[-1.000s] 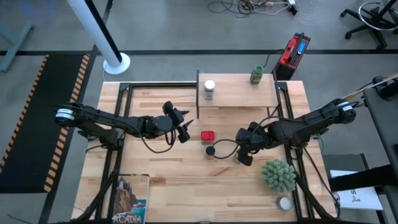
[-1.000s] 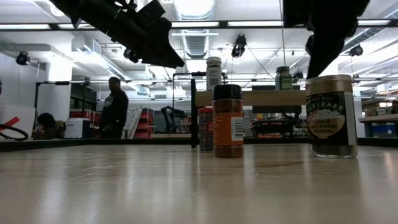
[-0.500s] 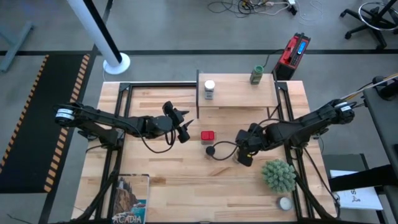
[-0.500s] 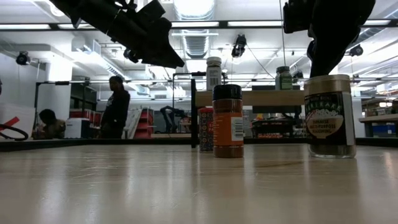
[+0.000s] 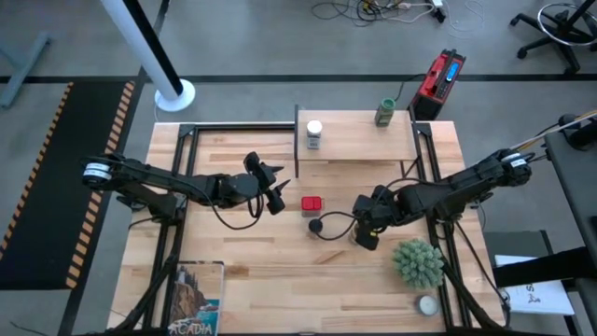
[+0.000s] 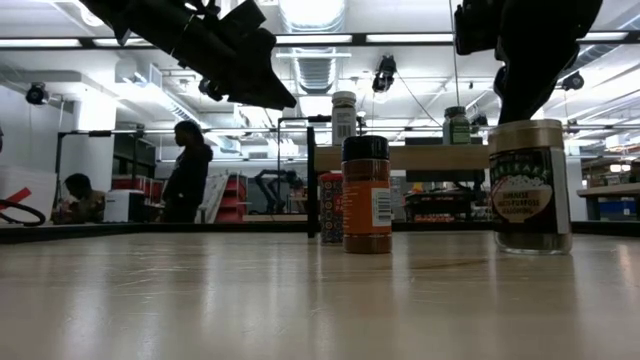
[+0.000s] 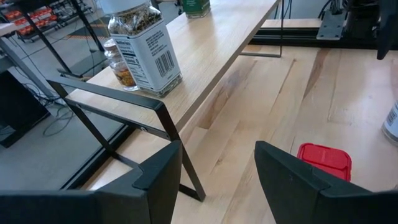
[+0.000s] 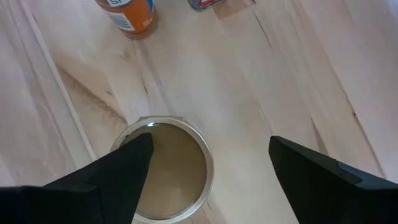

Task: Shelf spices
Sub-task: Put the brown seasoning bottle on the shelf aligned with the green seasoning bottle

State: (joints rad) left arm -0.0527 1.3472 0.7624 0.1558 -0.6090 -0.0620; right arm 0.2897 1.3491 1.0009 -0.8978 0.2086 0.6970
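The light wood shelf (image 5: 359,149) stands at the table's far side. On it are a white-lidded jar (image 5: 314,133) and a green-lidded jar (image 5: 384,113). In front of it, on the table, stand the red square tin (image 5: 312,203), a black-lidded jar of orange spice (image 6: 367,195) and a tan-lidded jar (image 6: 530,185). My right gripper (image 8: 210,146) hangs open just over the tan-lidded jar (image 8: 168,171), one finger at the lid's edge. My left gripper (image 7: 217,168) hovers open left of the red tin (image 7: 323,160), near the shelf's dark side panel (image 7: 124,99). My right gripper comes at the tan-lidded jar from above, pointing down. One finger (image 8: 118,177) stands at the lid's rim (image 8: 134,140); I cannot tell whether it touches. The jar stands upright on the table.
A spiky green plant (image 5: 417,262) and a flat white round tin (image 5: 427,304) are at the near right. A book (image 5: 194,297) lies at the near left edge. Bare tabletop (image 5: 270,261) lies between them. People show in the room beyond.
My right gripper has sunk a little over the tan-lidded jar, which stays upright in place.
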